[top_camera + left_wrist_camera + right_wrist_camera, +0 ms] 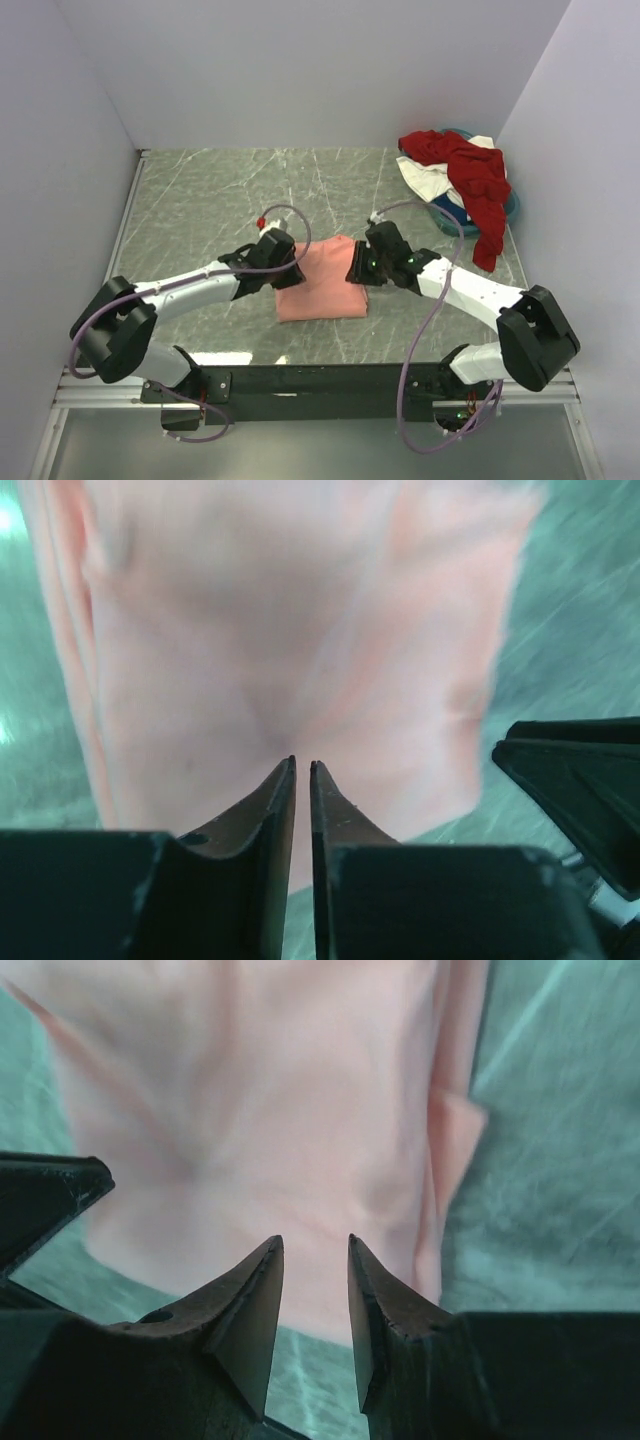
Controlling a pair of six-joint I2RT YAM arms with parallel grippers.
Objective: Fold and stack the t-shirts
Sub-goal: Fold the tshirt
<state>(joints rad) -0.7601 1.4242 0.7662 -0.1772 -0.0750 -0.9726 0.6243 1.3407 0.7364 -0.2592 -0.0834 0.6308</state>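
**Tool state**
- Left gripper (302, 765): fingers pressed almost together, only a thin slit between the tips. No cloth shows in the slit.
- Right gripper (315, 1242): fingers spread to a moderate gap, nothing between them.

**Work item position**
- The salmon-pink shirt (322, 285) lies folded flat on the table (220, 200), directly ahead of both sets of fingertips and between the 2 tools.
- The left gripper sits at the shirt's edge on its own side and the right gripper at the opposite edge, so each tool faces the other across the cloth.
- The folded shape is close to square, so no clear long axis can be read.

**Remaining items**
- 3 shirts lie in 1 loose heap: the dark red shirt (470, 175) draped on top, the white shirt (425, 178) under it, and the teal-blue shirt (447, 218) lowest.
- The heap lies behind and outboard of the right gripper, well apart from the left gripper.

**Governing relation**
- Judgement: the first fold looks complete, and the next pick is the salmon-pink shirt again, by both grippers.
- The right arm is the nearer tool to the heap. The left arm would have to cross over the folded shirt to reach it.
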